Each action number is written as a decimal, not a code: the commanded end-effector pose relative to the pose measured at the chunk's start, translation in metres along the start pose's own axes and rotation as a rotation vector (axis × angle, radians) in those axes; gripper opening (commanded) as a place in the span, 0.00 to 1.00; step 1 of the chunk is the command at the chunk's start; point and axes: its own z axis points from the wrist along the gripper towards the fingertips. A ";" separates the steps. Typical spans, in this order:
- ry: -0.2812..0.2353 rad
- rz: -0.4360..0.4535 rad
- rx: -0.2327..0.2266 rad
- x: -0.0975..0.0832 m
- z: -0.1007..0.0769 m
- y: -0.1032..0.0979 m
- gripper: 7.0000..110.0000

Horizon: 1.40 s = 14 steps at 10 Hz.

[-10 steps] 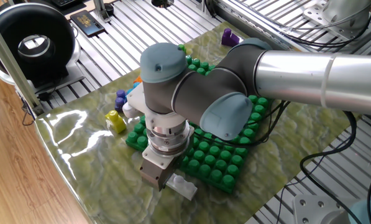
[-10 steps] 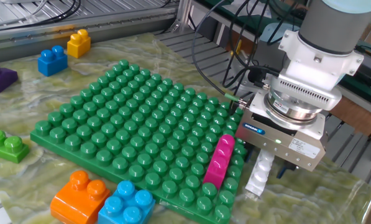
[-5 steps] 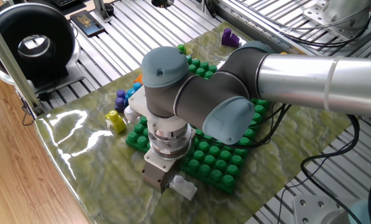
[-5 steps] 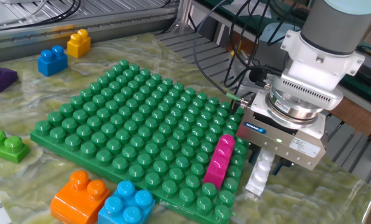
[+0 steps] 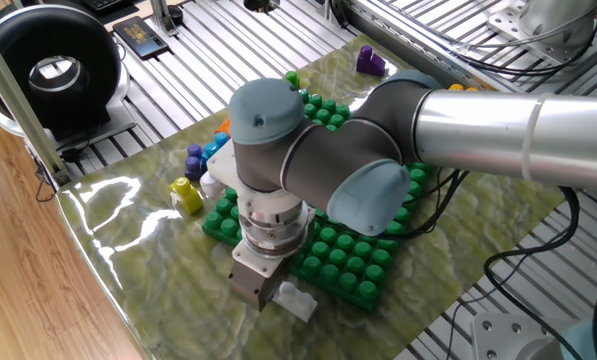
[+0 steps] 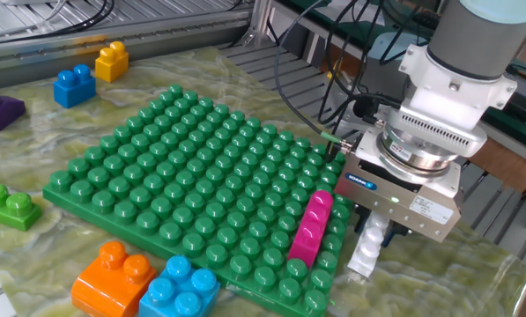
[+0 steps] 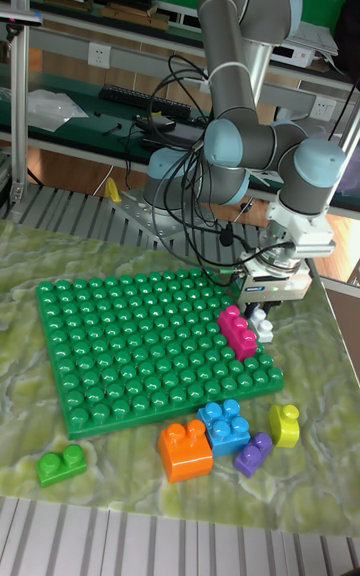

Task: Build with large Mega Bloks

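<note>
Directly beneath the gripper — a white-grey brick, beside the baseplate.

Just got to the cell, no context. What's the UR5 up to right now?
The arm's gripper is low over a white-grey brick that lies on the mat just off the edge of the green baseplate. The fingers are closing on it. A magenta brick is already seated on the baseplate near that edge. The orange, light blue and other loose bricks sit untouched around the plate.
</note>
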 end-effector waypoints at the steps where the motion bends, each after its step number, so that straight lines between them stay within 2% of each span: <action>1: -0.005 0.014 -0.025 -0.002 -0.005 0.007 0.15; 2: -0.007 0.014 -0.030 -0.002 -0.006 0.008 0.15; 3: -0.006 0.014 -0.027 -0.002 -0.007 0.008 0.00; 5: -0.007 0.010 -0.044 -0.002 -0.018 0.015 0.00; 8: 0.011 0.018 -0.036 0.007 -0.049 0.023 0.00; 10: 0.002 0.019 -0.053 0.004 -0.060 0.027 0.00; 11: 0.009 0.015 -0.047 0.003 -0.070 0.022 0.00; 14: 0.041 -0.003 -0.042 -0.007 -0.116 0.010 0.00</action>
